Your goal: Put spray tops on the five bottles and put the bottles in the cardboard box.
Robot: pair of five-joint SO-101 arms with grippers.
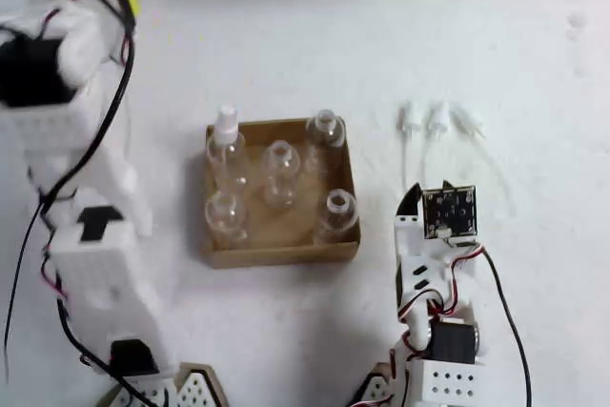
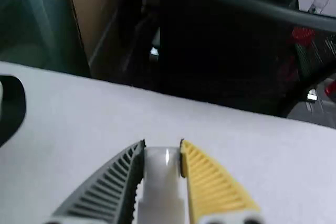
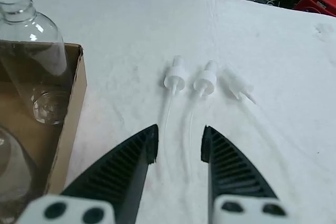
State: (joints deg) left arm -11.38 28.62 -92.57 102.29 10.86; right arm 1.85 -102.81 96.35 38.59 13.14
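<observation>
The cardboard box (image 1: 281, 253) holds five clear bottles. The far-left bottle (image 1: 227, 154) wears a white spray top (image 1: 226, 121); the other bottles (image 1: 281, 171) (image 1: 324, 131) stand with bare necks. Three loose spray tops (image 1: 438, 121) lie side by side to the right of the box, seen closer as spray tops (image 3: 205, 84) with thin tubes. My right gripper (image 3: 178, 142) is open just short of them, its fingers either side of the tubes. My left gripper (image 2: 163, 153) is raised at the far left, shut on a white spray top (image 2: 163, 177).
The white table (image 1: 286, 54) stretches bare behind the box. The left arm's white body (image 1: 91, 235) stands close to the box's left side. An open-necked bottle (image 3: 31, 45) rises at the box wall (image 3: 71, 108) beside my right gripper.
</observation>
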